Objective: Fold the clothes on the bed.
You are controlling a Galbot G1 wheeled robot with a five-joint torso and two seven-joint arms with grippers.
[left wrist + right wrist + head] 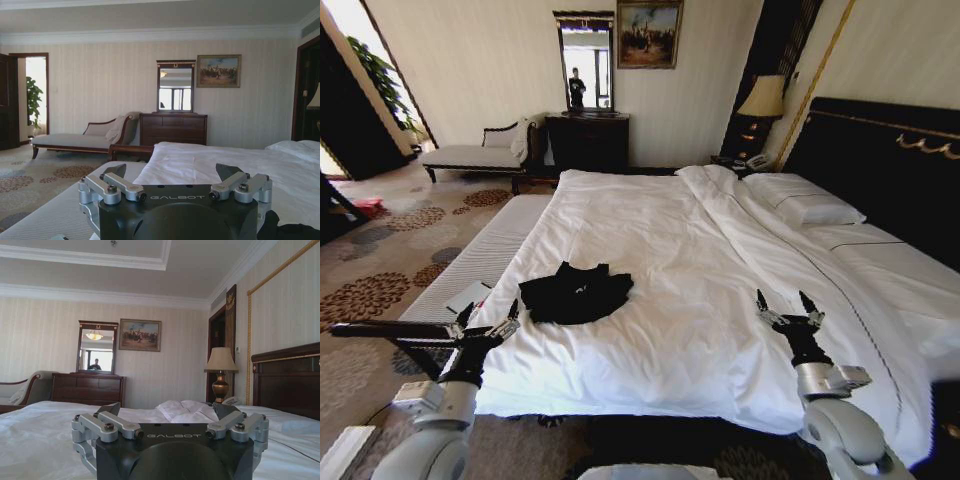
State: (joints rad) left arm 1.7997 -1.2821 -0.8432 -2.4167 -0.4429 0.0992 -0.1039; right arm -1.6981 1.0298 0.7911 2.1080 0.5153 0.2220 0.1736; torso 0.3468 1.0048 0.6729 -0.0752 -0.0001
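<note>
T-shirt: black, bunched, on the bed near its foot edge. Left gripper: jaws spread, empty, just beside shirt, nearer arm. Right gripper: jaws spread, empty, well apart. Shirt's long axis crosswise.

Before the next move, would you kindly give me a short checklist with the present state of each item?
1. T-shirt on the bed, unobstructed: ok.
2. T-shirt spread flat: not ok, it lies bunched.
3. Left gripper open, empty: ok, at the bed's near left edge.
4. Right gripper open, empty: ok, above the sheet, right of the T-shirt.
5. T-shirt between the two grippers: ok, nearer the left.
6. Which side of the T-shirt faces up: cannot tell.
</note>
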